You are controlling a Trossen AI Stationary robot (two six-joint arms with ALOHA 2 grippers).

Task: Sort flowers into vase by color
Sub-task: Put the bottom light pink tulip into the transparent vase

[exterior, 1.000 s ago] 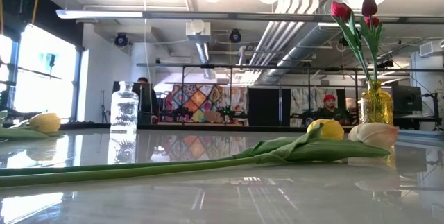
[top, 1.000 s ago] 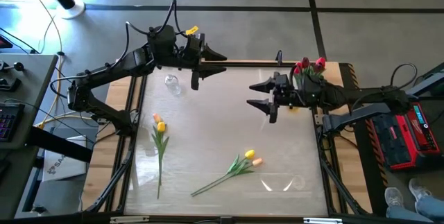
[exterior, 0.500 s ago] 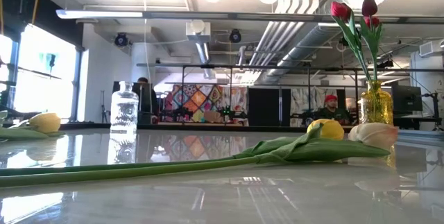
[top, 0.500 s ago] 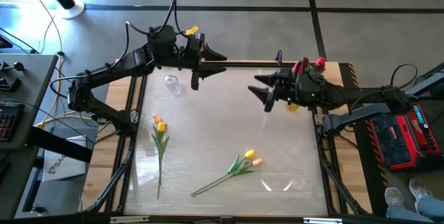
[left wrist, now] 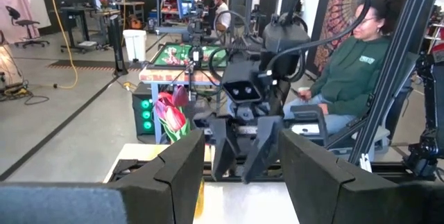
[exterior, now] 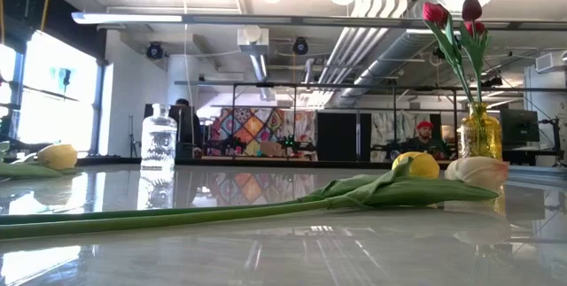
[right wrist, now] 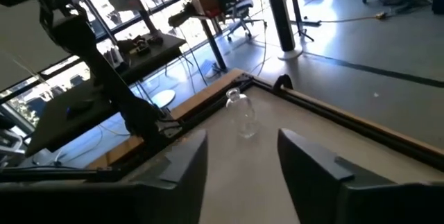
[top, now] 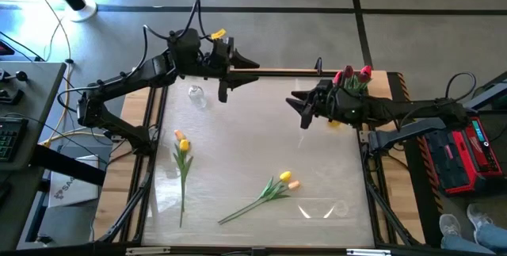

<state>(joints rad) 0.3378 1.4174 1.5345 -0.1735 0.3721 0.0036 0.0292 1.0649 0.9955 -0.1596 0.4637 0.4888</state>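
In the overhead view the right gripper hangs in the upper right of the table, fingers spread with nothing between them. Just behind it, at the table's right edge, the yellow vase is mostly hidden under the arm; only the red tulips in it show above the arm. In the table-level view they stand upright in the vase at the right of the frame, heads up near the top edge.

The left gripper waits at the upper middle of the frame over the table's far edge, its fingers spread and empty. The clear bottle stands near it, down and to the left.

Well apart from both grippers, two bunches lie flat on the table. The left bunch of yellow and orange tulips lies nearly straight up and down the frame, heads toward the top. The second bunch, in the lower middle, lies slantwise, with its yellow and peach heads at the upper right and the stem end at the lower left.

In the table-level view that second bunch runs across the foreground, its stems cut off at the left edge. Only a yellow head and some green leaves of the other bunch show at the far left.
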